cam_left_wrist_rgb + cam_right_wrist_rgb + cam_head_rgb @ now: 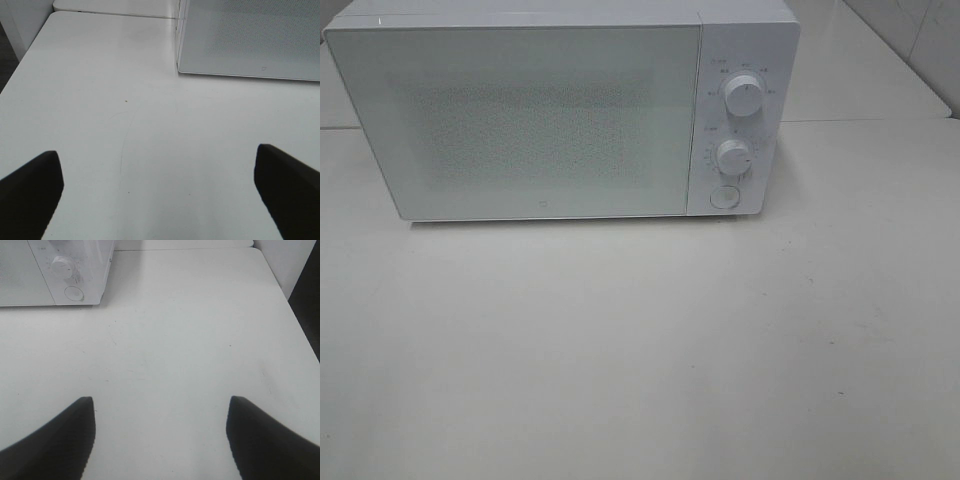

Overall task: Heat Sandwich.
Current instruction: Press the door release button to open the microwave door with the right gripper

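White surface (640,350), bare in front. Microwave (562,110) sits at the back of it, with its door (520,120) closed flush. The door panel is frosted and dotted, so I can't see inside.

Sandwich: not visible in any view. Can't tell if it's behind the door or off-frame. That is the main risk, since opening or starting the oven on a wrong guess wastes the step or runs it empty.

Left hand (156,152): jaws wide apart, nothing held, hovering over the surface near the microwave's left front corner. If the door hinges on that side, it looks likely to swing into this hand.

Right hand (160,400): jaws spread, empty, above the surface in front of the control panel.

Upper knob (743,96) and lower knob (733,157) are close together and look alike, so grabbing the wrong one is easy. Wide jaws may slip off the small dial.

Round button (723,196): a hard push could slide the whole box back on the smooth top.
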